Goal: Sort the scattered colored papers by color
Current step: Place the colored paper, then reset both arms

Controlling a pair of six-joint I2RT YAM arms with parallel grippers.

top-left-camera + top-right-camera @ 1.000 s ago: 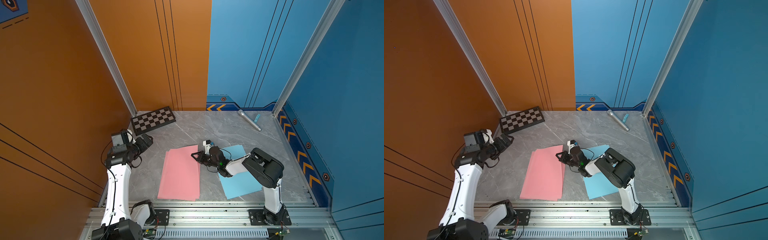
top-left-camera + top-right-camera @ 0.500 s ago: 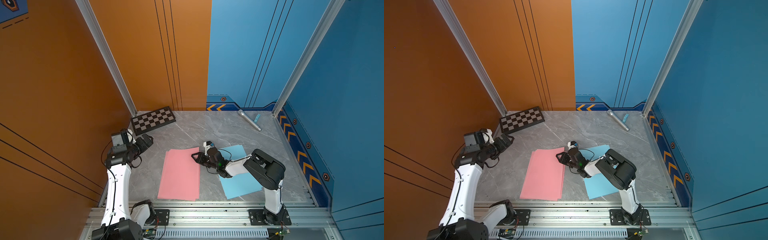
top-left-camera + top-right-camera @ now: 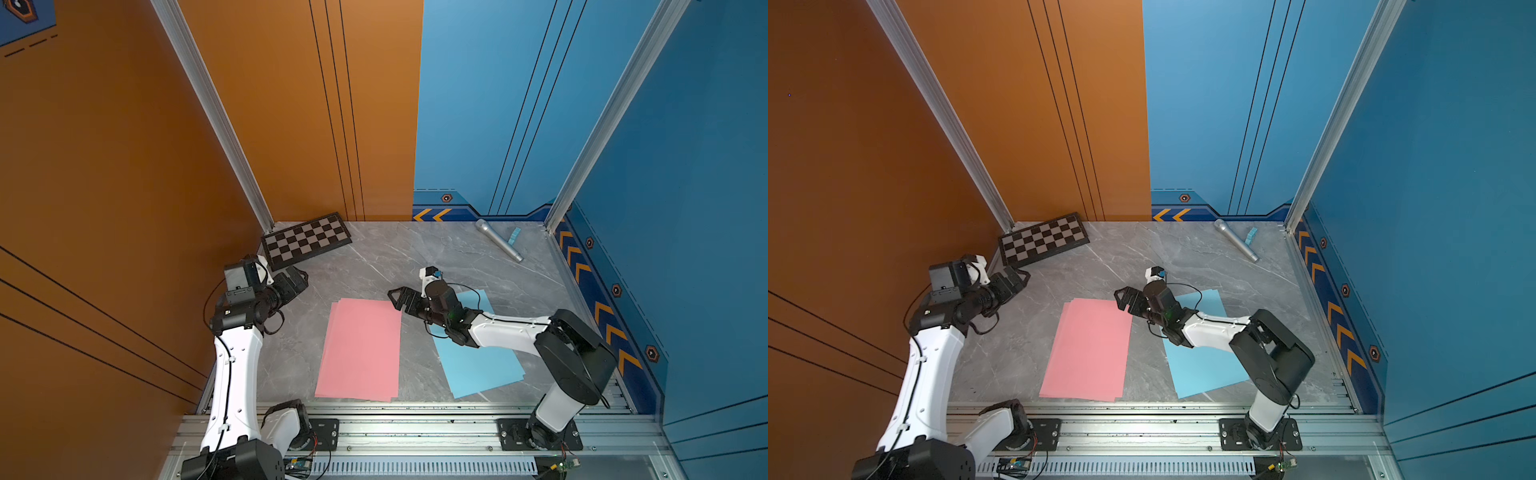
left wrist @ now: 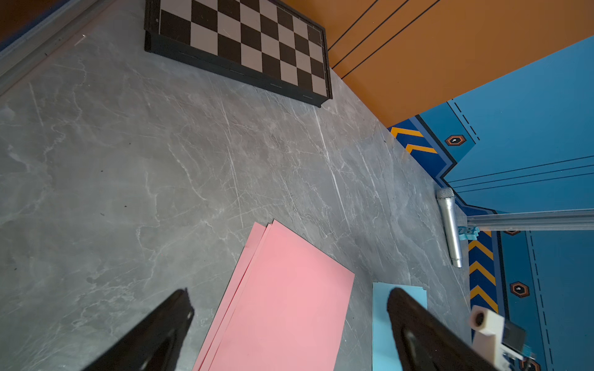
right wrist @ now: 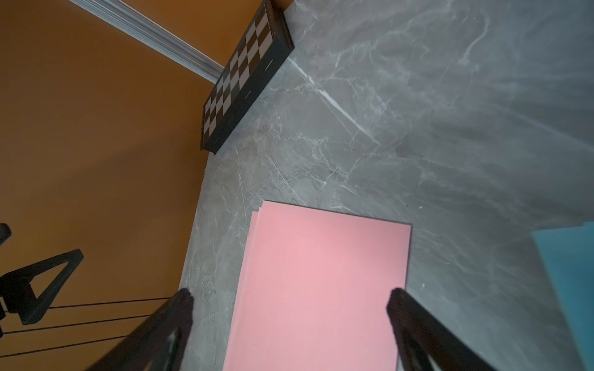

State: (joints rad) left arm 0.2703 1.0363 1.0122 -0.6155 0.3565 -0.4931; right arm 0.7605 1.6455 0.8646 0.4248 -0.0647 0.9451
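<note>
**Top views.** The pink papers (image 3: pixel 359 349) lie flat as one slightly fanned stack on the grey marble tabletop (image 3: pixel 415 257), near the front rail. The light-blue papers (image 3: pixel 478 365) lie flat beside them, with a strip of bare tabletop between the two stacks. The right arm crosses above the blue sheets. The right gripper (image 3: pixel 395 300) sits at the pink stack's far corner, on the side nearest the blue sheets. The left gripper (image 3: pixel 301 276) hangs well apart from both stacks, near the chessboard (image 3: pixel 307 241). A silver microphone (image 3: pixel 498 241) and a small light-blue block (image 3: pixel 514 236) lie in the far right corner.

**Left wrist view.** The left gripper's fingers (image 4: pixel 180 308) stand wide apart with nothing between them. The tool is unloaded above bare tabletop.

**Right wrist view.** The right gripper's fingers (image 5: pixel 405 308) are spread wide, straddling the pink stack below, and they grasp nothing. The fingertips are clear above the paper.
</note>
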